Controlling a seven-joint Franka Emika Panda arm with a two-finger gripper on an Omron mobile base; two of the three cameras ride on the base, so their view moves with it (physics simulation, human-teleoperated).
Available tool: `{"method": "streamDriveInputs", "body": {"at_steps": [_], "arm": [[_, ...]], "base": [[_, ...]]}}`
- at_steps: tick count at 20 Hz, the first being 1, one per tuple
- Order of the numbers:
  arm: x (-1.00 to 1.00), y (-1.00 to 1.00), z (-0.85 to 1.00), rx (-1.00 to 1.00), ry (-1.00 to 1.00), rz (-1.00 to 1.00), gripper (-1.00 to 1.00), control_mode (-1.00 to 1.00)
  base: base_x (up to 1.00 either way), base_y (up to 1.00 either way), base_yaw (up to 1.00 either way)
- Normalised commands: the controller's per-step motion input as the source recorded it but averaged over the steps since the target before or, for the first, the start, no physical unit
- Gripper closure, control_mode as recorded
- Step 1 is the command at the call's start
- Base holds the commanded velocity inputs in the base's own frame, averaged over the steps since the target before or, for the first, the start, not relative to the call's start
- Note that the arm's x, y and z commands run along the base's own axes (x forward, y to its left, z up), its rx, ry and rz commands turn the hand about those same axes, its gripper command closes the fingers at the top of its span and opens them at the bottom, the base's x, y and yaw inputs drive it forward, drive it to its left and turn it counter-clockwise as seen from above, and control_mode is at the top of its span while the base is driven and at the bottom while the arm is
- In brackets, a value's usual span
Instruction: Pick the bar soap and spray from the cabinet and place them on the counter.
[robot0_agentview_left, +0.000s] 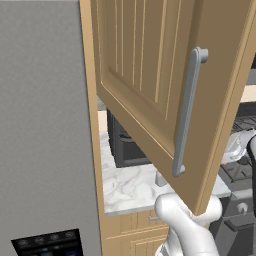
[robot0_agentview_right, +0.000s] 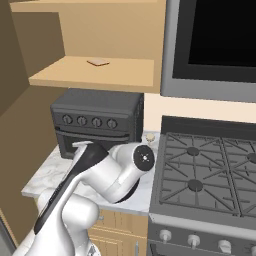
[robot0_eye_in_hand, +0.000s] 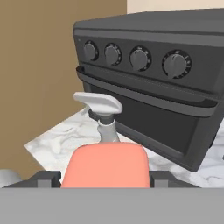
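Marble counter (robot0_eye_in_hand: 57, 140) backs the spray (robot0_eye_in_hand: 105, 162), gripped between the fingers (robot0_eye_in_hand: 43, 178).

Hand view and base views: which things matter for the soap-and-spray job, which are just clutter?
Job:
spray bottle, between the gripper fingers
bar soap on the cabinet shelf
cabinet, door open
counter

Clutter:
toaster oven
stove

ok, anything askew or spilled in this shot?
Nothing spilled or damaged. The cabinet door hangs wide open. The bar soap lies flat on the shelf. The spray sits upright between the gripper fingers, in front of the toaster oven, above the counter.
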Motion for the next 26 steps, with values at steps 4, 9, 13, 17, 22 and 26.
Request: {"method": "streamDriveInputs", "body": {"at_steps": [4,9,13,17,22,26], "arm": [[0.00,0.00,-0.25,0.00,-0.01,0.00,1.00,-1.00],[0.00,0.00,-0.19,0.00,0.00,0.00,1.00,-1.00],[0.00,0.00,-0.26,0.00,0.00,0.00,1.00,-1.00],[0.00,0.00,-0.27,0.00,0.00,0.00,1.00,-1.00],[0.03,0.00,-0.23,0.00,0.00,0.00,1.00,-1.00],[0.15,0.00,-0.25,0.00,0.01,0.00,1.00,-1.00]], "base": [[0.00,0.00,0.00],[0.00,0.00,0.00],[0.00,0.00,0.00],[0.00,0.00,0.00],[0.00,0.00,0.00],[0.00,0.00,0.00]]}}
